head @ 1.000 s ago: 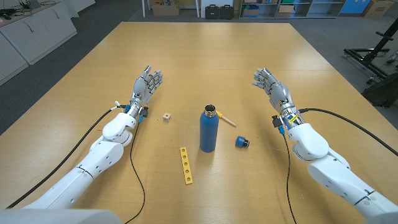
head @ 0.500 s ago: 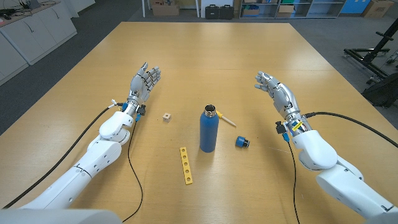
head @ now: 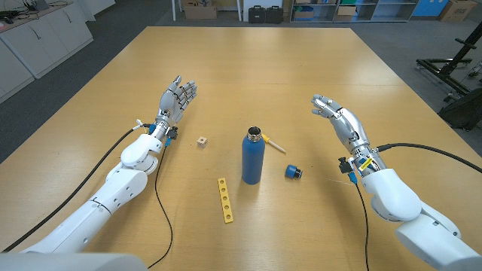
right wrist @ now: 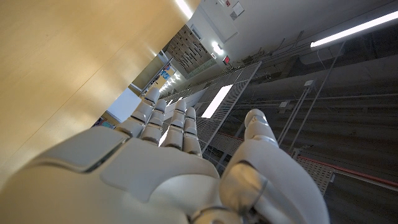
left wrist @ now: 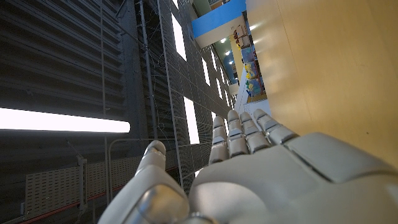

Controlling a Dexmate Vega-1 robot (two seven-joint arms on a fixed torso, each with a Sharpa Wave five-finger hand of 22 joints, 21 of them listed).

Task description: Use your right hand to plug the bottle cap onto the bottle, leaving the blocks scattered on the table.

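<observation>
The blue bottle (head: pixel 253 156) stands open, its cap (head: pixel 293 172) lying just beside it. The right hand (head: pixel 337 115) and left hand (head: pixel 177 98) hold nothing, fingers apart.

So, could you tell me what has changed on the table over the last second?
The right hand has drifted toward the robot's right and a little nearer the robot, its forearm swinging outward; it holds nothing. The left hand barely moved. The bottle, bottle cap, yellow strip, small cube and wooden stick stayed put.
</observation>
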